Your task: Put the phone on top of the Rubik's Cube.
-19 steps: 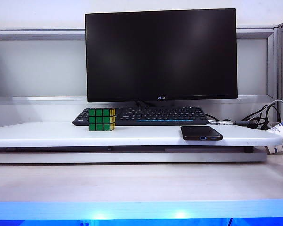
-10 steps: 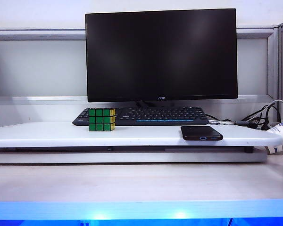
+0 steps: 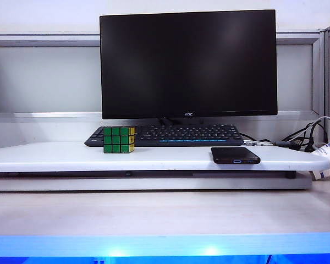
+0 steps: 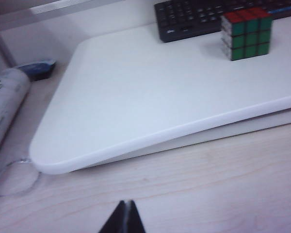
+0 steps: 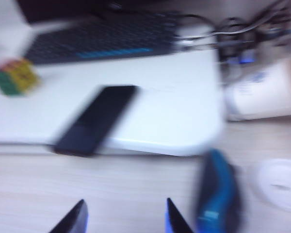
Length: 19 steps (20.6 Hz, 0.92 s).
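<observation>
nothing in the exterior view is differing from the earlier pictures. nearest, the left tool (image 4: pixel 125 219) is hovering over the wooden tabletop (image 4: pixel 208 179) with tips pressed together; the right tool (image 5: pixel 126 216) is hanging spread and empty. on the white board (image 3: pixel 55 157), the phone (image 3: pixel 235 155) is lying at the front edge, well apart from the rubik's cube (image 3: pixel 119 139) standing before the keyboard (image 3: pixel 181 135). behind, the monitor (image 3: pixel 188 63) is reading "aoc".
</observation>
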Available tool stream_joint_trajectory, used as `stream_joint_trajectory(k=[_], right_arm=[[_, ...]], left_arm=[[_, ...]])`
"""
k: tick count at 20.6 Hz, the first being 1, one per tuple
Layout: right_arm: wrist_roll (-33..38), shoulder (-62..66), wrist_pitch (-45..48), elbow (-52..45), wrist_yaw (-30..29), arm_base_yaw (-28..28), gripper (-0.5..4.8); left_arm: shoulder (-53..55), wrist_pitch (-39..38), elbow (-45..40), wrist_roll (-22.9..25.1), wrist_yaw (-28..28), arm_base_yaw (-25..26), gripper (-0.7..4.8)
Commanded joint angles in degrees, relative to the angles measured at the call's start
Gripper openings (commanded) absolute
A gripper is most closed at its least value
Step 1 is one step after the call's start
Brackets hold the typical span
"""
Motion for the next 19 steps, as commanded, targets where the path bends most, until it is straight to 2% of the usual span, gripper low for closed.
stream_joint_trajectory(k=[1, 4, 6, 8, 12, 17, 19], right_arm=[[4.96, -0.20, 1.46, 1.51, -3.43, 0.04, 2.78], [12.17, -0.20, 1.79, 2.19, -5.92, 0.04, 3.42], [18.12, -0.17, 2.25, 2.16, -9.73, 0.04, 3.78], [26.58, 0.92, 3.98, 2.16, -14.25, 0.04, 3.79], [35.69, 6.64, 8.98, 2.19, -17.99, 0.02, 3.79], [47.39, 22.47, 19.45, 2.56, -22.69, 0.02, 3.79], [52.89, 32.02, 27.08, 3.58, -23.21, 0.02, 3.78]], left_arm=[[0.02, -1.16, -0.15, -0.92, 2.08, 0.04, -0.06], [0.02, -1.01, -0.15, -0.90, 4.24, 0.04, -0.06], [0.02, -0.96, -0.13, -0.87, 5.27, 0.04, -0.06], [0.02, -0.94, -0.07, -0.87, 6.47, 0.04, -0.06], [0.02, -0.72, -0.04, -0.87, 8.74, 0.04, -0.06], [0.02, -0.31, -0.02, -0.90, 12.90, 0.04, -0.06], [0.02, -0.04, -0.02, -0.87, 15.67, 0.04, -0.06]])
